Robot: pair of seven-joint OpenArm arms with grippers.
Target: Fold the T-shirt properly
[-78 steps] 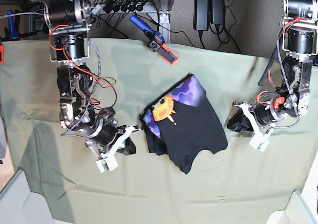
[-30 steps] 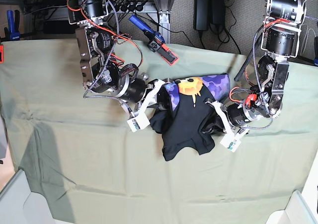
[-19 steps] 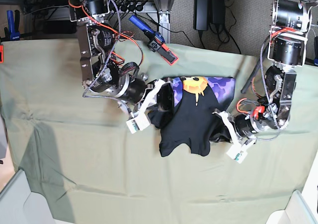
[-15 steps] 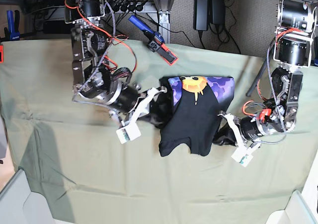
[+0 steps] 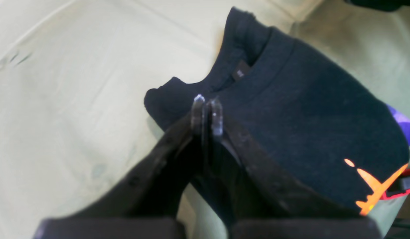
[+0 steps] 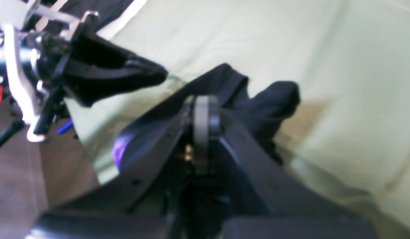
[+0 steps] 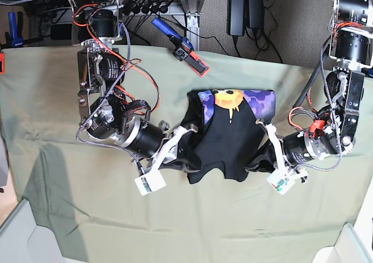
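Now T-shirt (image 7: 227, 140) between closed grippers

T-shirt (image 7: 228, 136) lies on the cloth (image 7: 70, 216); right gripper (image 7: 187, 161) at its left edge, left gripper (image 7: 256, 161) at its right, apparently touching it.
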